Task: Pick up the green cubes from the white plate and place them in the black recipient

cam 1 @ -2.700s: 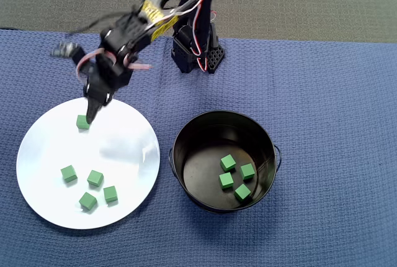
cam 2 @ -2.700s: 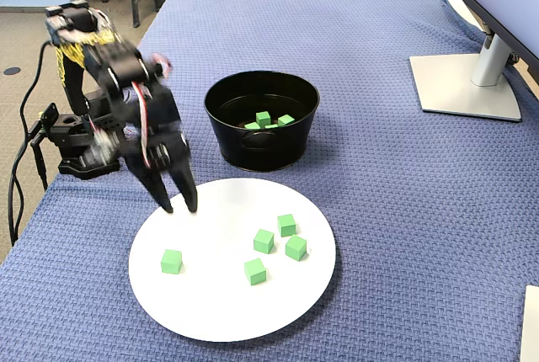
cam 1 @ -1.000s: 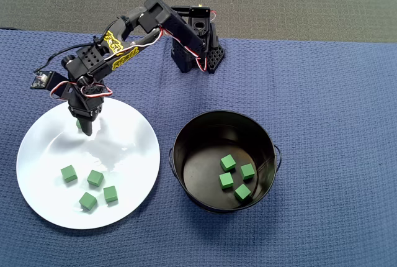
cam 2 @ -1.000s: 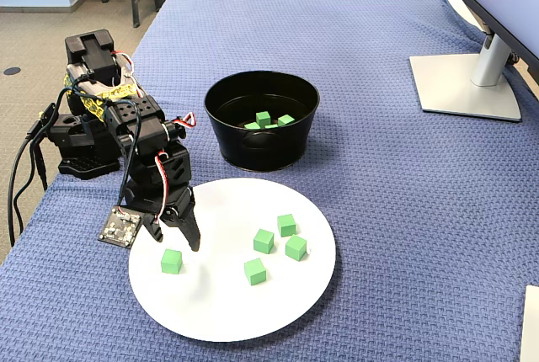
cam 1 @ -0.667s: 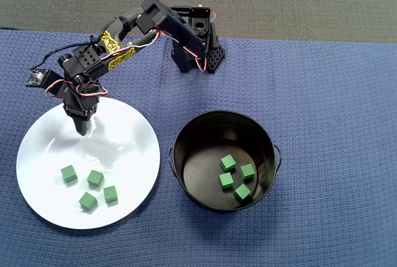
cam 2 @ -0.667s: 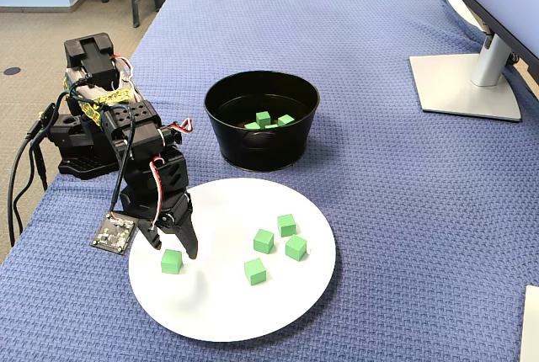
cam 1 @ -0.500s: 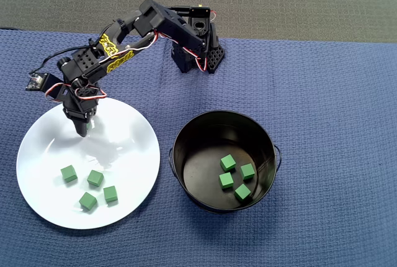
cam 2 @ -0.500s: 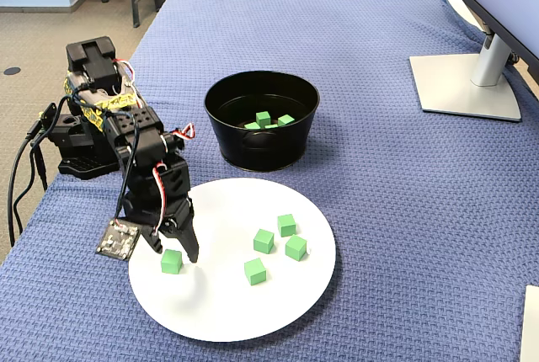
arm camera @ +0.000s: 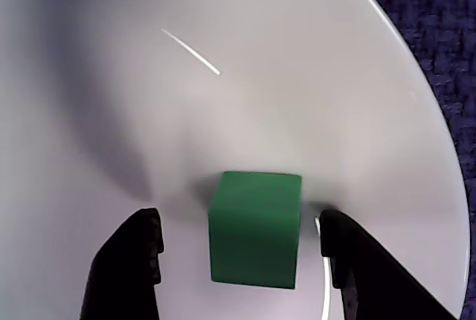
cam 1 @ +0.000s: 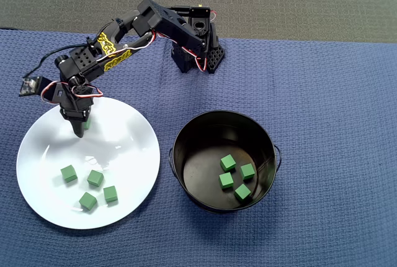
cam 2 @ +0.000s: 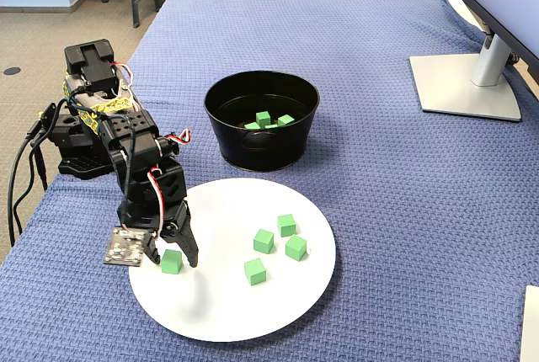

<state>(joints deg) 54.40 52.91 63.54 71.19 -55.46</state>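
On the blue woven cloth covering the table (cam 1: 322, 81), the large flat round white plate (cam 1: 124, 149) lies toward the left edge in the overhead view, with the round glossy black bucket (cam 1: 186, 131) just beside it on the right, the two rims close but apart. The plate holds five small matte green cubes: four (cam 1: 90, 186) clustered near its lower edge in the overhead view, and a single cube (arm camera: 255, 228) near the upper left rim. The bucket holds four more green cubes (cam 1: 235, 178) lying on its floor, right of centre; in the fixed view its front wall cuts them off so only three tops (cam 2: 269, 119) show.

The black arm (cam 1: 124, 37) reaches from its base at the cloth's far edge down to the plate. Its gripper (arm camera: 238, 242) is spread wider than the single cube and straddles it; in the wrist view a clear gap shows on each side, so the fingers (arm camera: 137, 249) grip nothing. From overhead the gripper covers most of this cube, leaving only a green sliver. The wrist view crops the fingers at its bottom edge.

Bare white plate surrounds the straddled cube on all sides, and the cluster lies well apart from it. A monitor stand (cam 2: 472, 84) sits at the cloth's far right edge in the fixed view.
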